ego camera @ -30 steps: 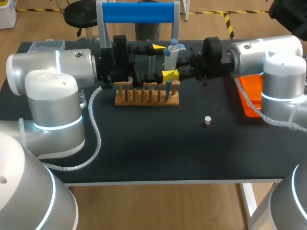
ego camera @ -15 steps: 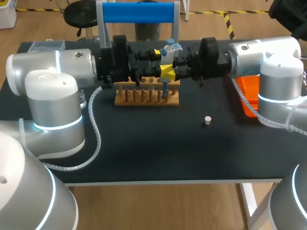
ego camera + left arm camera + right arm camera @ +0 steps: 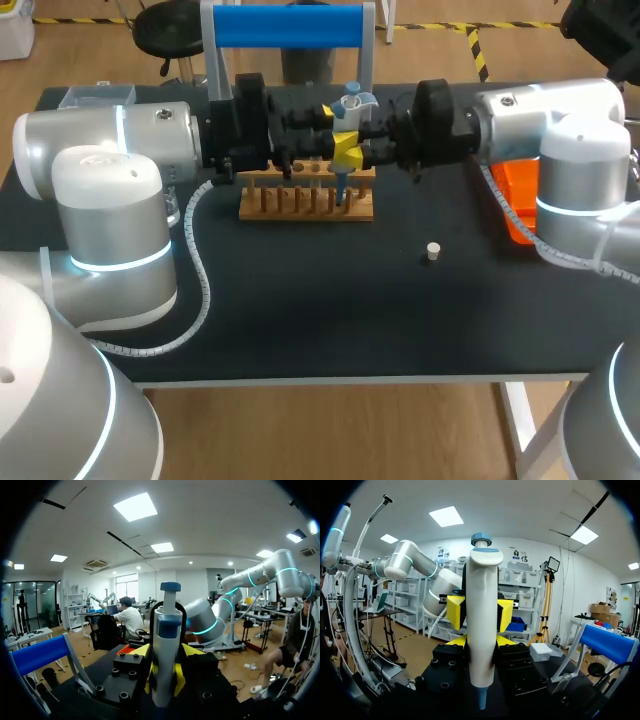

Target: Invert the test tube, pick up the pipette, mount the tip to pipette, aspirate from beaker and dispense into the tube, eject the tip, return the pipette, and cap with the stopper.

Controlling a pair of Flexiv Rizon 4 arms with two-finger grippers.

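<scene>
A white pipette (image 3: 347,122) with a blue top button hangs upright above the wooden rack (image 3: 306,202), its blue lower end close over the rack's right part. My right gripper (image 3: 351,152) comes in from the right and is shut on the pipette's body. My left gripper (image 3: 334,112) meets it from the left, with its yellow fingers pressed on the same pipette a little higher. In the left wrist view the pipette (image 3: 166,645) stands between my own fingers (image 3: 164,677). The right wrist view shows the pipette (image 3: 482,605) clamped in my right gripper (image 3: 480,647). A small white stopper (image 3: 433,251) stands alone on the black table.
An orange tray (image 3: 520,200) lies at the right under my right arm. A stand with a blue bar (image 3: 288,25) rises behind the rack. A clear box (image 3: 95,97) sits at the back left. Open tabletop lies in front of the rack.
My right arm carried the pipette slightly left, toward the left gripper. The left gripper's fingers, wide apart a second ago, have come together on the pipette.
</scene>
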